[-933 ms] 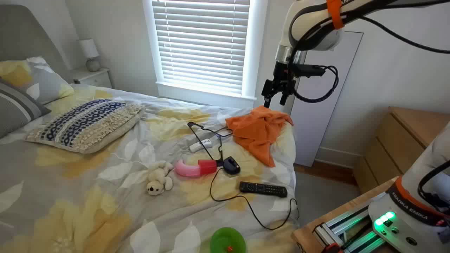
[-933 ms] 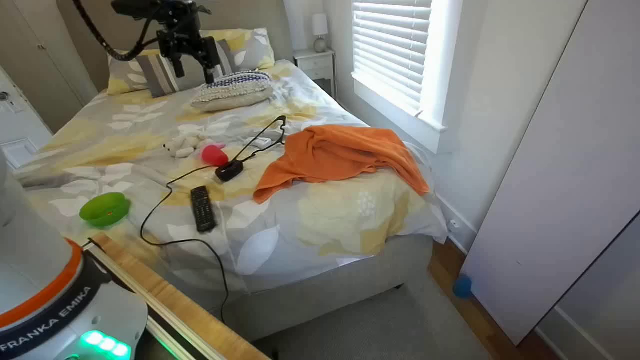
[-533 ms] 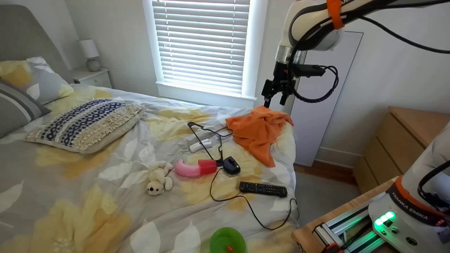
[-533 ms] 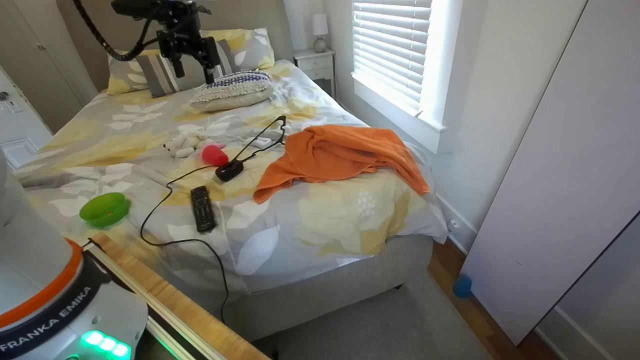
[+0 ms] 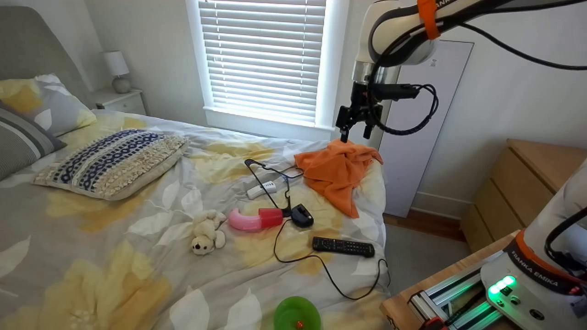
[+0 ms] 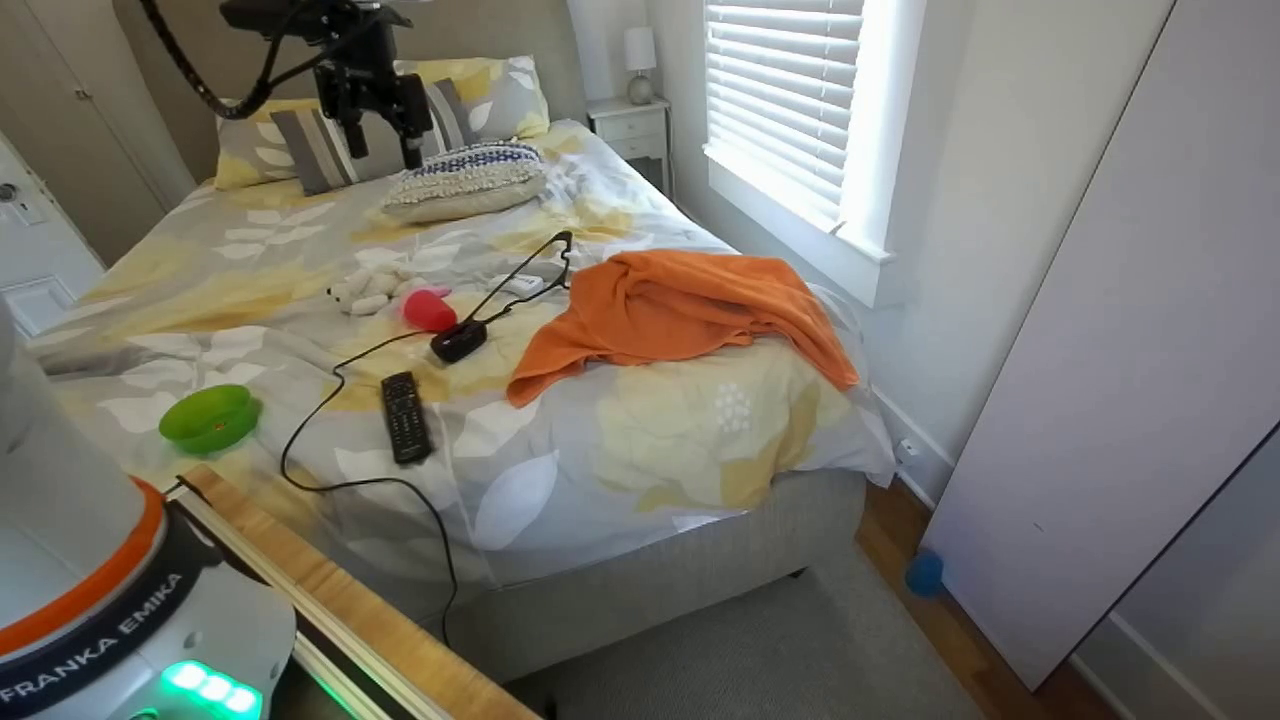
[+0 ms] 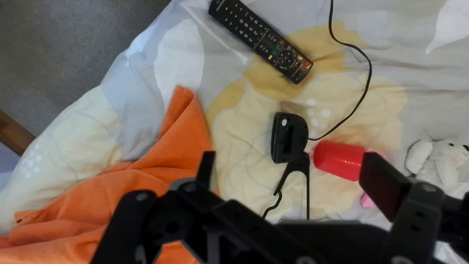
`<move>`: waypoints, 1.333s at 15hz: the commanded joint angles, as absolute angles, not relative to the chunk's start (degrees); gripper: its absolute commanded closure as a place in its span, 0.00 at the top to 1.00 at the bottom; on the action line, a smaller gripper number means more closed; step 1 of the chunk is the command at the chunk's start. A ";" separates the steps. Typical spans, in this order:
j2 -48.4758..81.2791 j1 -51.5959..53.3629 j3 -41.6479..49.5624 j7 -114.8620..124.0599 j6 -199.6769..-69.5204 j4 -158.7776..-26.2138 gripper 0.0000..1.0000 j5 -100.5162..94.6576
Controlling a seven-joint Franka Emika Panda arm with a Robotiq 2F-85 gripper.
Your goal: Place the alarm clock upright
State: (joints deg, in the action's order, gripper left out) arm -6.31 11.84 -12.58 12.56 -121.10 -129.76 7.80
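Note:
The alarm clock (image 5: 302, 216) is a small black block lying on the bed, with a thin black cable running from it. It also shows in an exterior view (image 6: 459, 342) and in the wrist view (image 7: 289, 136), where a face with a dark slot and a white dot points up. A black hanger (image 7: 298, 165) touches or lies right beside it. My gripper (image 5: 356, 136) is open and empty, high above the bed, and it also shows in an exterior view (image 6: 385, 155). In the wrist view the clock lies between and beyond the spread fingers (image 7: 288, 163).
An orange cloth (image 5: 337, 172) lies at the bed's corner. A red and pink toy (image 5: 257, 219) is close beside the clock. A black remote (image 5: 343, 246), a white plush toy (image 5: 207, 233), a white remote (image 5: 261, 189) and a green bowl (image 5: 297, 314) also lie on the bed.
My arm and gripper have shifted slightly left in both exterior views in the last half second. The gripper stays open. The clock and other things have not moved.

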 commanded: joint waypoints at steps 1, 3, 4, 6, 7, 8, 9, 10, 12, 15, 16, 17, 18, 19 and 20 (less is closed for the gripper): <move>2.73 13.02 -15.20 23.18 -114.82 -120.34 1.00 4.14; 7.23 14.78 -16.38 28.30 -116.46 -116.90 1.00 1.69; 10.01 15.93 -16.62 31.85 -118.62 -115.33 1.00 -0.56; 14.63 18.36 -16.31 37.06 -122.32 -112.80 1.00 -2.59; 16.76 20.01 -15.57 40.18 -124.63 -111.91 1.00 -6.14; 19.19 21.32 -14.55 42.74 -126.01 -110.59 1.00 -9.00; 21.35 22.19 -13.86 43.83 -126.35 -109.13 1.00 -9.83; 23.07 22.61 -13.46 43.45 -126.20 -107.67 1.00 -9.53; 20.48 22.61 -13.29 41.60 -126.44 -110.49 1.00 -7.63; 22.79 22.95 -12.63 41.57 -126.47 -108.32 1.00 -7.68; 22.79 22.94 -12.59 41.57 -126.47 -108.10 1.00 -7.68; 22.79 22.95 -12.59 41.57 -126.47 -107.93 1.00 -7.68; 22.79 22.96 -12.59 41.57 -126.46 -107.84 1.00 -7.69; 22.79 22.97 -12.59 41.57 -126.46 -107.81 1.00 -7.69; 22.79 22.98 -12.60 41.57 -126.46 -107.81 1.00 -7.69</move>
State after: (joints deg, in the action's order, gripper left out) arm 22.85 21.68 -13.99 42.04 -126.63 -108.03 -8.40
